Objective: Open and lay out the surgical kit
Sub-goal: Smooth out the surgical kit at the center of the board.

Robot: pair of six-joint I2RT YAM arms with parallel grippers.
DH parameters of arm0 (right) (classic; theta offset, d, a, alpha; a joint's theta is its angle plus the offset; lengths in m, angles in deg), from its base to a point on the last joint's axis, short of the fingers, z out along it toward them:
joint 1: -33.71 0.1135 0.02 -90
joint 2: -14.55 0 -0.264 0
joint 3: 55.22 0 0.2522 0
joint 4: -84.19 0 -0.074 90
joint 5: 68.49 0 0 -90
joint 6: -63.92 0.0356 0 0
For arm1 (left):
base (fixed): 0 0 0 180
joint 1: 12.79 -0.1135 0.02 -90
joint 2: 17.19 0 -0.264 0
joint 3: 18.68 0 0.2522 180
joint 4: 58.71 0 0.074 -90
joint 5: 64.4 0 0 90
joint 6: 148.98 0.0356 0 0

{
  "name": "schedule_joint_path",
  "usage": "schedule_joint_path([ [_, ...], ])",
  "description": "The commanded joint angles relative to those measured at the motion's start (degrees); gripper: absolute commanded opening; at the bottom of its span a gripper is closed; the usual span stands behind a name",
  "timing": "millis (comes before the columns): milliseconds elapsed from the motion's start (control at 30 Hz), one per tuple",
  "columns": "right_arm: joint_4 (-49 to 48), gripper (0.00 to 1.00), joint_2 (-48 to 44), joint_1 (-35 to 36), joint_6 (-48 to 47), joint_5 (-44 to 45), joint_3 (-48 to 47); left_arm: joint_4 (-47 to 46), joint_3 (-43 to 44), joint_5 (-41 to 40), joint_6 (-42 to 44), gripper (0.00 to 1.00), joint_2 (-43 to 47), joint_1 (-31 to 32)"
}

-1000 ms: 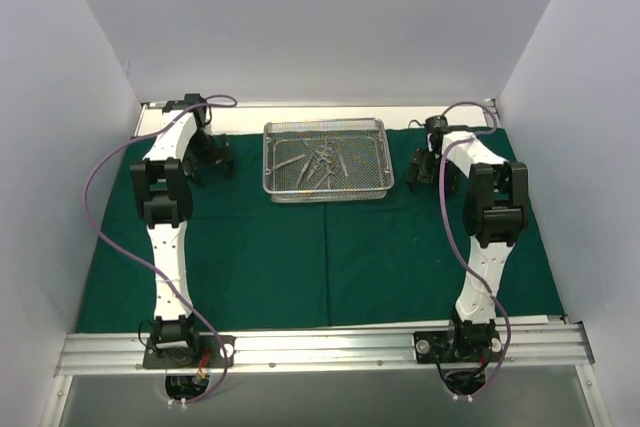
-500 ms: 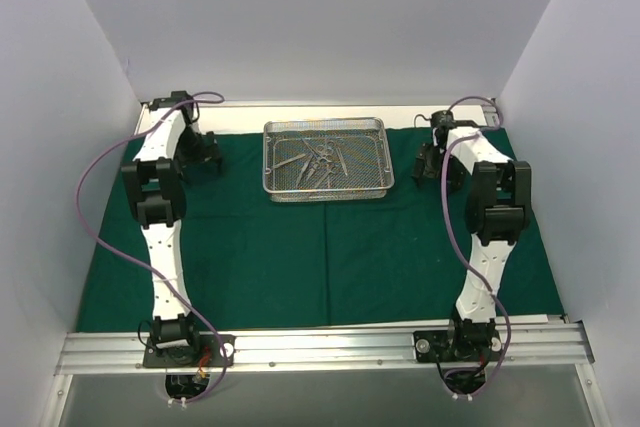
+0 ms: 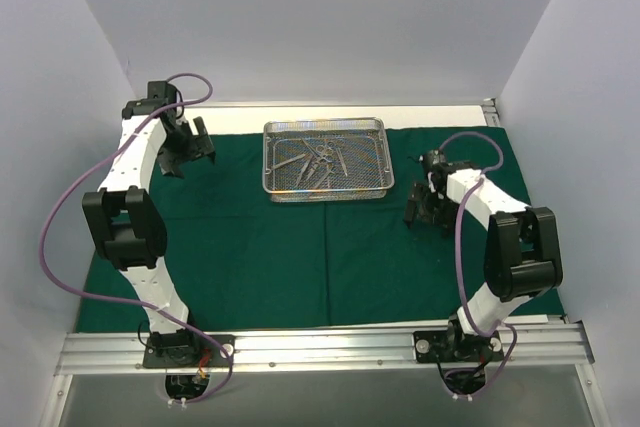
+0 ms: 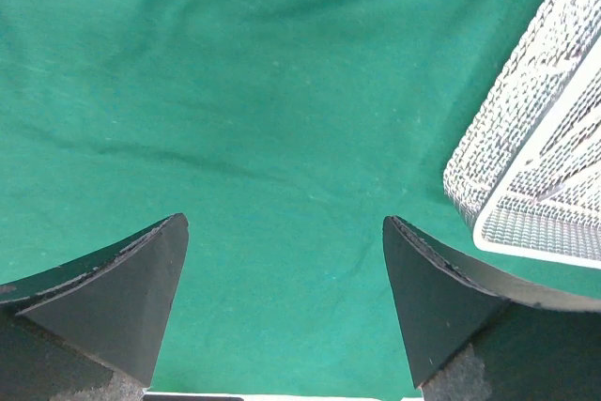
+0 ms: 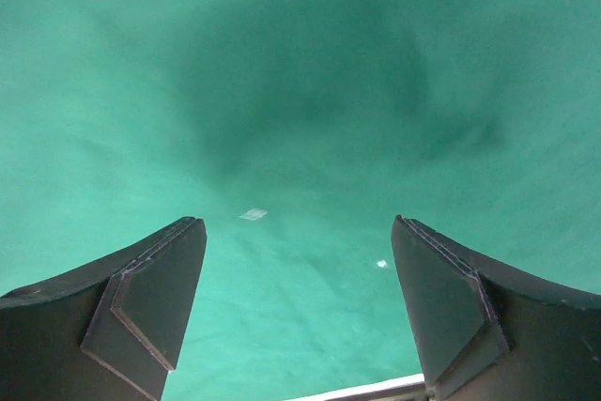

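Observation:
The dark green drape [image 3: 300,247] lies spread flat over the table. The silver wire-mesh tray [image 3: 325,130] stands on it at the back centre, with several slim steel instruments [image 3: 318,164] lying inside. The tray's corner shows in the left wrist view [image 4: 526,166]. My left gripper [image 3: 185,160] is open and empty over the drape [image 4: 263,91], left of the tray. My right gripper [image 3: 425,215] is open and empty, low over the drape [image 5: 300,91], right of the tray's front corner.
White walls close in the left, back and right sides. A metal rail [image 3: 320,347] with both arm bases runs along the near edge. A bare white strip of table [image 3: 430,114] shows behind the drape. Purple cables loop off both arms.
My left gripper has swung left and back, away from the tray. My right gripper has moved toward the near edge and lower, with its elbow dropping to the right. Both stay open.

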Motion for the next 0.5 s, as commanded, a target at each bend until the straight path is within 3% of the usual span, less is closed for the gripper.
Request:
schedule_joint_path([
  [0, -1.1, 0.82, -1.7, -0.7, 3.1, -0.7, 6.1, -4.3, -1.4, 2.1, 0.2, 0.94, 2.8, 1.7],
  [167, -1.1, 0.82, -0.5, -0.7, 5.6, 2.8, 7.5, -4.6, -0.4, 3.8, 0.8, 0.94, 4.6, 4.1],
  [333, -0.7, 0.83, 1.9, -2.8, 6.6, 3.6, 8.5, -5.8, -0.2, 0.7, 1.4, 0.94, 9.1, 7.2],
  [467, -1.2, 0.83, 2.0, -3.5, 7.1, 3.1, 9.6, -10.6, -1.5, 0.5, 5.3, 0.94, 13.7, 10.0],
])
